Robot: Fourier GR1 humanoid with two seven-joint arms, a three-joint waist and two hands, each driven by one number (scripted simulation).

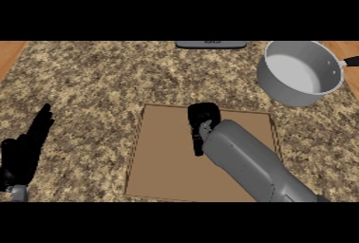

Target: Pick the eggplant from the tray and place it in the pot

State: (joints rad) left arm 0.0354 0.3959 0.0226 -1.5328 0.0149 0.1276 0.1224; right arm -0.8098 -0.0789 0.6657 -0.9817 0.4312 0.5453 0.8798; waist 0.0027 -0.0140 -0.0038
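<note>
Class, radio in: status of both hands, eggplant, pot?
Right hand over tray, fingers hidden. Left hand resting open. Eggplant not visible. Pot empty.

Tray (pixel 168 166) is laid centrally on the worktop (pixel 91 80); pot (pixel 303 71) is set behind and right of it, well apart; right hand (pixel 204 124) is positioned over the tray's rear half; left hand (pixel 26 147) is rested at left edge

Single head view only, no second view to overlap with. Looks steeply down on the granite worktop (pixel 91 85) from the robot's side. Forearms enter from the lower edge. Frame covers the worktop from the tray (pixel 168 166) at the near centre to the pot (pixel 303 71) at the far right corner. Wood strips show at both far corners.
</note>
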